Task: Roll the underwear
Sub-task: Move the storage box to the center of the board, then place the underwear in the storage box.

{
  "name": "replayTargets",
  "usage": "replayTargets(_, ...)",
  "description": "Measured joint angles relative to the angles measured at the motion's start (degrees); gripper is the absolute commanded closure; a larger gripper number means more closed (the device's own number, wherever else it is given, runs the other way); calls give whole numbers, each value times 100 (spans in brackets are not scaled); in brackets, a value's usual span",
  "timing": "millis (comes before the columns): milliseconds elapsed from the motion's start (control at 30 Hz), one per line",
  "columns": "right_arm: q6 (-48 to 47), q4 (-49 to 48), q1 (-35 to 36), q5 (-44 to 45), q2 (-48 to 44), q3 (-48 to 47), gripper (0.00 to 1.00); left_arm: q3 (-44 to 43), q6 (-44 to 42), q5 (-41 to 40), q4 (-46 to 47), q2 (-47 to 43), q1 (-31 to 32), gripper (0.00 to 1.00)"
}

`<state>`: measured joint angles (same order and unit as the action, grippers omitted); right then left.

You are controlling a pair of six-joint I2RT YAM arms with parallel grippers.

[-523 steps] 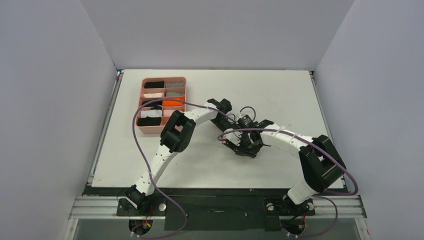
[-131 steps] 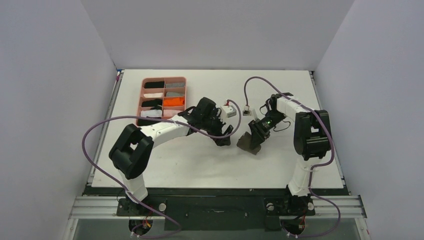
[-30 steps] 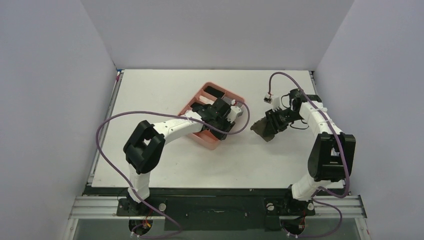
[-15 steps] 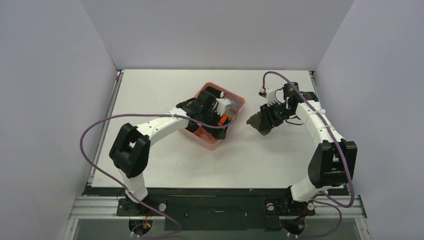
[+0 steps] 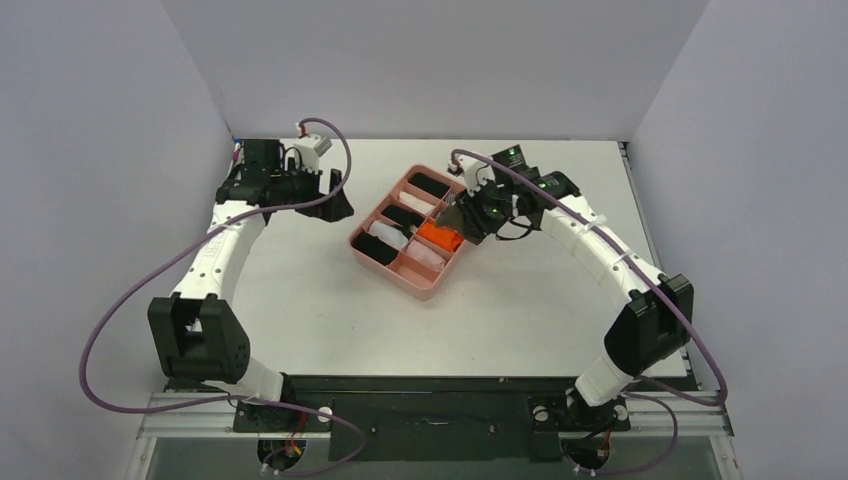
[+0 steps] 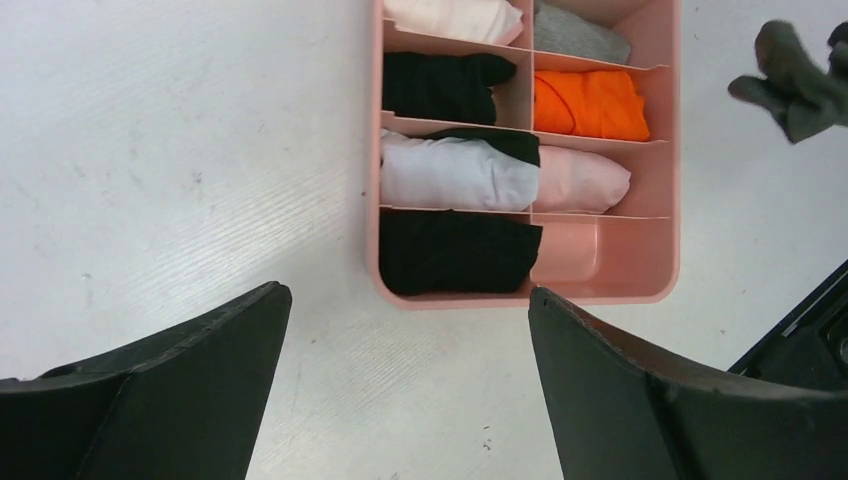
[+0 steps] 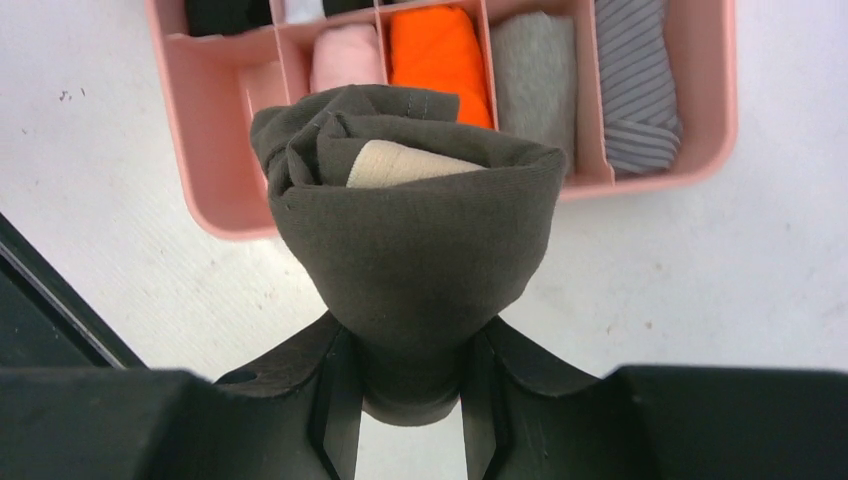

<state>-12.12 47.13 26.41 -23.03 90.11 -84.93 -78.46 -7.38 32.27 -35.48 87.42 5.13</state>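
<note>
From above, the tray (image 5: 372,228) now lies slantwise near the middle of the surface (image 5: 300,300). Half a second ago the left arm (image 5: 225,240) was on it. That arm has since pulled right back to the far left corner and is stretched out, well apart from the tray. The right arm (image 5: 590,240) has swung in from the right. The underwear (image 5: 452,215), which hung over bare surface a moment ago, is now over the tray's right edge. The rolling itself looks finished, and what is left is probably stowing the roll.

In the left wrist view, the left fingers (image 6: 180,390) stand wide apart with nothing between them. They look down on the tray from a distance. One corner compartment (image 6: 590,250), next to the pink cloth (image 6: 580,180), appears empty. The underwear shows as a dark lump at the upper right.

In the right wrist view, the right fingers (image 7: 335,395) pinch the bottom of the underwear. It is a tight dark bundle with the beige waistband (image 7: 400,165) tucked into its core. It is held in the air above the tray's near wall, and the empty compartment is partly hidden behind it.
</note>
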Motion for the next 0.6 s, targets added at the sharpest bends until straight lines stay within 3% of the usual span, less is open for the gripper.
replayTargets(267, 260, -116, 1119, 931, 1001, -592, 100, 149, 142, 168, -105, -181, -754, 12)
replayTargets(600, 284, -59, 2175, 2181, 1502, -798, 100, 260, 238, 289, -157, -205, -986, 12)
